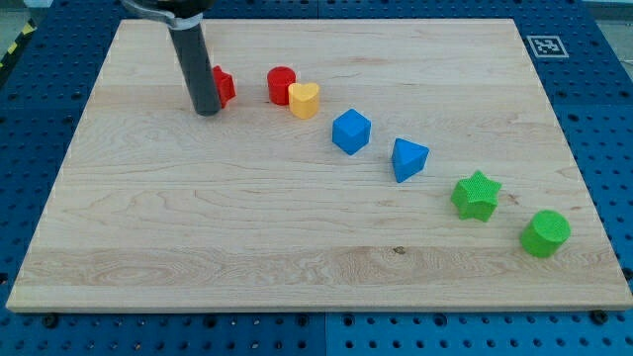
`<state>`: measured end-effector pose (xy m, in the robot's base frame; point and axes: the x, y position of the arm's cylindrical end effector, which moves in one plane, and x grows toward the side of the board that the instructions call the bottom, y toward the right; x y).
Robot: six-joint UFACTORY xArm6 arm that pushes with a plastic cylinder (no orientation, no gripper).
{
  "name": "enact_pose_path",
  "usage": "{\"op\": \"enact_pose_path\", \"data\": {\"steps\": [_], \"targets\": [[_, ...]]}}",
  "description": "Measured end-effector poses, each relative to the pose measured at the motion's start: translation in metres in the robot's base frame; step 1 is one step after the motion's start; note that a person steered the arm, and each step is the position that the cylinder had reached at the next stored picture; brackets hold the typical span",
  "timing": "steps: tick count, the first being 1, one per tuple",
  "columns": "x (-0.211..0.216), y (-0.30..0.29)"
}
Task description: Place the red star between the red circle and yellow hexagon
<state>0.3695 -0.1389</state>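
The red star (pixel 226 86) lies near the view's top left, partly hidden behind my rod. My tip (pixel 207 111) rests on the board right against the star's left side. The red circle (pixel 281 84) stands a short way to the star's right. A yellow block (pixel 305 100) with a heart-like top touches the red circle's lower right side. No other yellow block shows.
A blue cube-like block (pixel 351 131), a blue wedge-like block (pixel 407 158), a green star (pixel 476 195) and a green cylinder (pixel 545 233) run in a diagonal line toward the view's bottom right. The wooden board (pixel 198 247) lies on a blue perforated table.
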Motion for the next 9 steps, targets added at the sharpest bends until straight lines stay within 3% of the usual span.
{"op": "enact_pose_path", "data": {"steps": [2, 7, 9], "targets": [[-0.037, 0.007], [-0.053, 0.007], [0.036, 0.007]]}}
